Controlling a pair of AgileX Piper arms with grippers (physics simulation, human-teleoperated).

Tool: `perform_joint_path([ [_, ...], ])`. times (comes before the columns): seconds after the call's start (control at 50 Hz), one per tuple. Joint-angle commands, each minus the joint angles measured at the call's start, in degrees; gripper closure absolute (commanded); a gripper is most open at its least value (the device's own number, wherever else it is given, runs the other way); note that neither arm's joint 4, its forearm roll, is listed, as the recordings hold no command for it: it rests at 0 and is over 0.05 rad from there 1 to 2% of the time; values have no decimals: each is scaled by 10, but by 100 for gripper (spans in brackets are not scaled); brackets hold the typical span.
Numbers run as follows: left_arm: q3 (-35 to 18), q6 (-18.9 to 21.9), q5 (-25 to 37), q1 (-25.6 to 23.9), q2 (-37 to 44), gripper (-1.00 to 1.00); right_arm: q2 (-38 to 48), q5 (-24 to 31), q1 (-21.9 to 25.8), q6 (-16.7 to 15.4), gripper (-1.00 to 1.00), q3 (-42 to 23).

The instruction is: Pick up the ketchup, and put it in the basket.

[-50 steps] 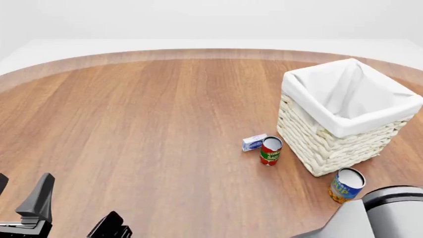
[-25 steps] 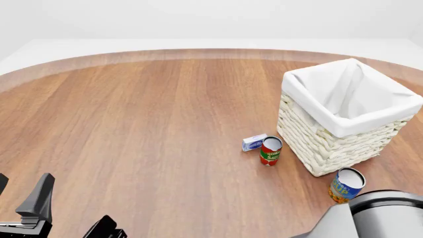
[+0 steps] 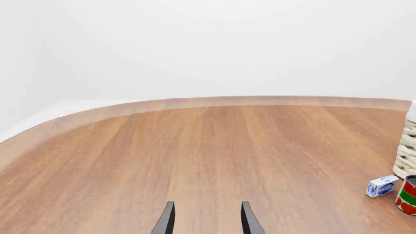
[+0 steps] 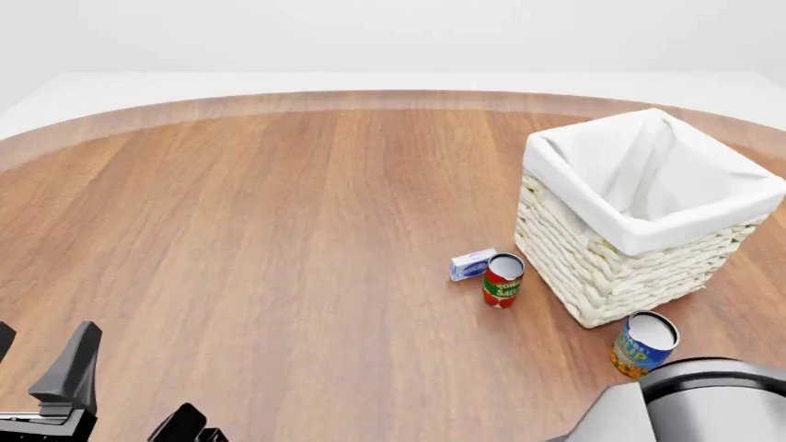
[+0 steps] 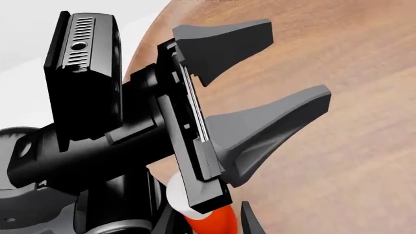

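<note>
One table (image 4: 246, 230), one basket (image 4: 639, 212) – and the ketchup (image 5: 215, 217) is nowhere near it, out of the front view on the arms' side. A single bottle, showing only in the right wrist view, sits beside the right claw, white cap toward the claw's base. Not gripped. The right arm is plainly the nearer. The left claw (image 3: 206, 224) gapes wide, empty. Two cans beside the basket – red-green (image 4: 502, 280), blue-yellow (image 4: 642, 343) – plus one small box (image 4: 472, 264).
</note>
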Motion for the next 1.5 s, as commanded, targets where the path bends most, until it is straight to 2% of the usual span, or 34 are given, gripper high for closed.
perform_joint_path([
  [0.02, 0, 0, 0, 0, 0, -100, 2, 10, 2, -3, -100, -14],
  [0.16, 0, 0, 0, 0, 0, -100, 2, 11, 3, -11, -100, -17],
  [0.18, 0, 0, 0, 0, 0, -100, 1, 11, 1, -11, 100, -17],
  [1.0, 0, 0, 0, 0, 0, -100, -46, -4, -7, -13, 100, 15],
  [1.5, 0, 0, 0, 0, 0, -100, -51, -4, -46, -10, 100, 21],
])
